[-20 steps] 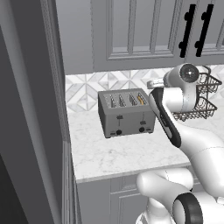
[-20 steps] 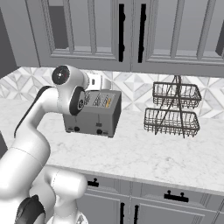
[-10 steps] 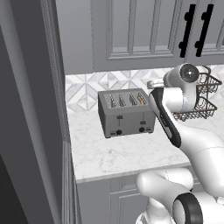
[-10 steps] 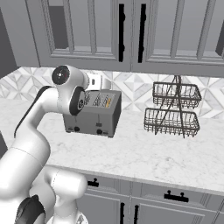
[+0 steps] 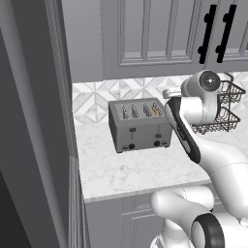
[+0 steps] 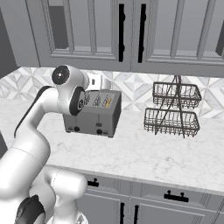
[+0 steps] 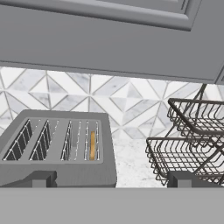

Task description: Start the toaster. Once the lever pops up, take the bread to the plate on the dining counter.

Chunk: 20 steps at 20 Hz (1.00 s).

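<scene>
The grey four-slot toaster [image 5: 140, 125] [image 6: 94, 114] [image 7: 57, 148] stands on the wall counter against the tiled backsplash. The left black lever sits high on its front, the right one down low near its round knob. The bread [image 7: 92, 145] [image 5: 156, 109] shows as a thin tan edge inside the rightmost slot. My gripper [image 7: 113, 179] hovers above and just in front of the toaster's right end, open, its fingertips [image 7: 41, 178] far apart with nothing between them. The plate and the dining counter are out of view.
A two-tier dark wire basket [image 5: 220, 109] [image 6: 173, 109] [image 7: 192, 140] stands right of the toaster. Upper cabinets with black handles [image 6: 131, 33] hang low overhead. A tall grey panel [image 5: 29, 121] walls off the left. The counter's front edge [image 5: 135, 191] is near.
</scene>
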Motion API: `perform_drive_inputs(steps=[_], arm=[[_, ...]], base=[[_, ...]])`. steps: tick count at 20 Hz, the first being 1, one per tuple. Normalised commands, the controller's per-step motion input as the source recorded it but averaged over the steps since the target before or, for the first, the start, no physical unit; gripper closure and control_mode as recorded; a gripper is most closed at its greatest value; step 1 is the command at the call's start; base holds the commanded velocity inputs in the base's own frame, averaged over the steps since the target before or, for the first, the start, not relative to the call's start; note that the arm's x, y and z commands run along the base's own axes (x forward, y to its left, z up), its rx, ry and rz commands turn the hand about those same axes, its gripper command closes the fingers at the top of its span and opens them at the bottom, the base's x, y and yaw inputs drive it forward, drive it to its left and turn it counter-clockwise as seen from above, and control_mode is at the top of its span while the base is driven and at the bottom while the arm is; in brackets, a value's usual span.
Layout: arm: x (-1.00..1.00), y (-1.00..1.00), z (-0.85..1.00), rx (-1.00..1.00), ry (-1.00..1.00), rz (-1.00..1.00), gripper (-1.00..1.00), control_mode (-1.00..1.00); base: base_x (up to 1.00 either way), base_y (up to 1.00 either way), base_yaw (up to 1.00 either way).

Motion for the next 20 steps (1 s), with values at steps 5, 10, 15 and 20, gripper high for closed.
perform_drive_inputs(steps=[5,10,15,20], arm=[[0.00,0.00,0.00,0.00,0.00,0.00,-1.00,-1.00],[0.00,0.00,0.00,0.00,0.00,0.00,-1.00,-1.00],[0.00,0.00,0.00,0.00,0.00,0.00,-1.00,-1.00],[0.00,0.00,0.00,0.00,0.00,0.00,-1.00,-1.00]], base=[[0.00,0.00,0.00],[0.00,0.00,0.00],[0.00,0.00,0.00],[0.00,0.00,0.00]])
